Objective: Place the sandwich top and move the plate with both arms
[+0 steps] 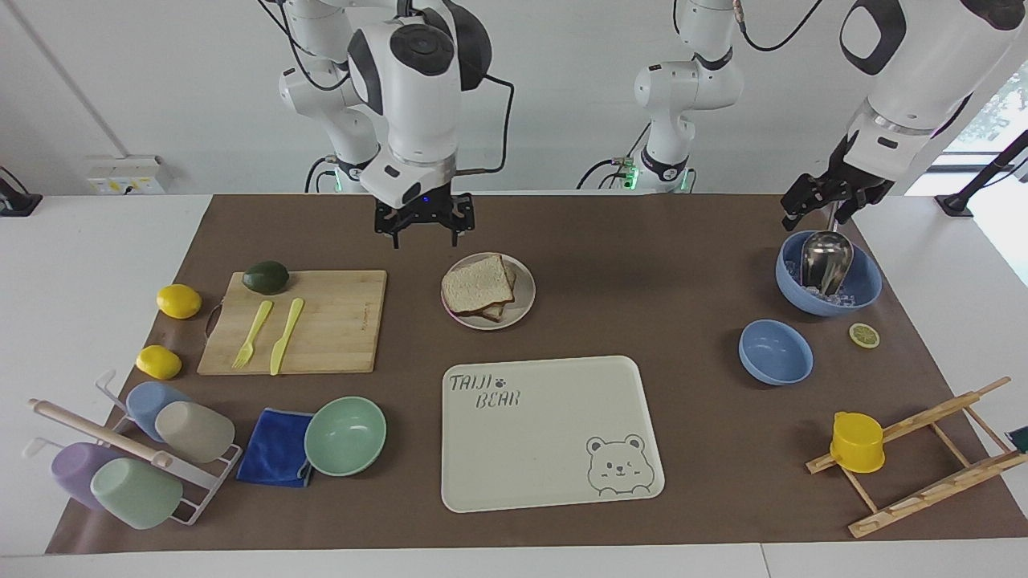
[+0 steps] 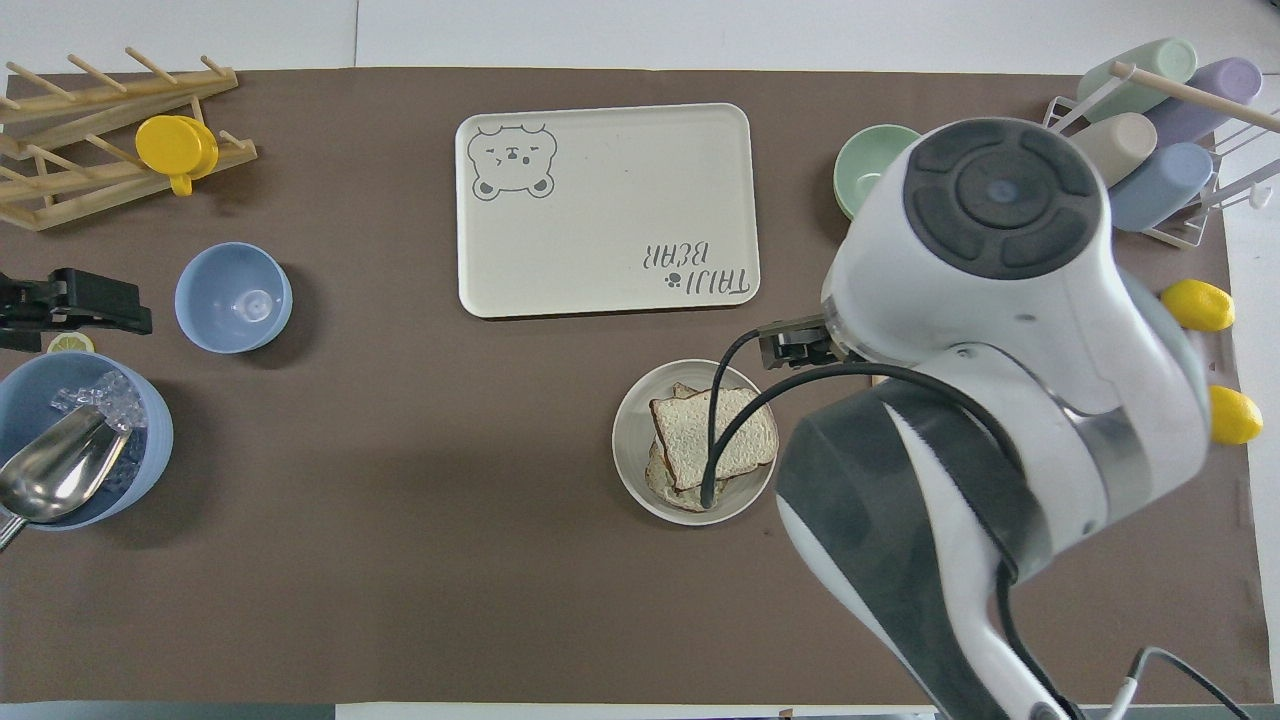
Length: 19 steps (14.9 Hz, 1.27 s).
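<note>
White jointed arms (image 1: 414, 88), dark grey round caps, black cables.

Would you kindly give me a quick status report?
Right gripper open, raised beside plate. Left gripper open over ice bowl. Sandwich top on stack. Nothing blocks plate.
</note>
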{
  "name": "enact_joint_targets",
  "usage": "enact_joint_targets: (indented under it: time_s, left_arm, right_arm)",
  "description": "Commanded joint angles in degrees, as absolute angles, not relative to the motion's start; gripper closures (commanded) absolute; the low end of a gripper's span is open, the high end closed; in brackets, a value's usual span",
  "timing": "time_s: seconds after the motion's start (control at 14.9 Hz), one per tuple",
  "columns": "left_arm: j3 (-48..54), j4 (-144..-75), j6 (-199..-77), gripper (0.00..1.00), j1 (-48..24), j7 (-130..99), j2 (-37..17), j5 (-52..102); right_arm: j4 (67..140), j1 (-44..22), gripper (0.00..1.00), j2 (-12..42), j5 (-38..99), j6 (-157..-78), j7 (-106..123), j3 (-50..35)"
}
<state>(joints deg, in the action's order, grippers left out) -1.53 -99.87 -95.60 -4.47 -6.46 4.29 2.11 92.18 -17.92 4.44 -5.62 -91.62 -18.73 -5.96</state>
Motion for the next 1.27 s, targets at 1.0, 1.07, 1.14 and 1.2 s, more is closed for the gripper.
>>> enact_joint_targets:
  time_s: [1.0,1.07,1.14,1.2]
  left_arm:
    - [-1.76,-125.6,-138.68,0.0,-34.0,-8.79,-6.93,27.6]
    - [-1.67,-125.68,-140.08,0.0,-34.88,-8.88,-7.55,27.86]
    - [-1.67,-125.68,-140.45,0.0,-35.68,-8.88,-7.82,28.56]
    - [-1.76,-125.68,-140.71,0.0,-36.21,-8.79,-8.34,29.17]
  right_arm:
    - [94.65,3.6,0.0,-2.9,-3.43,-80.76,-2.37,-5.89]
    - [95.01,3.43,0.0,-2.55,-2.91,-84.34,-2.37,-5.89]
    - [94.84,2.47,0.0,-1.94,-2.2,-84.72,-2.46,-5.11]
    - [93.96,-1.02,0.0,-0.11,-2.28,-83.16,-2.46,-1.18]
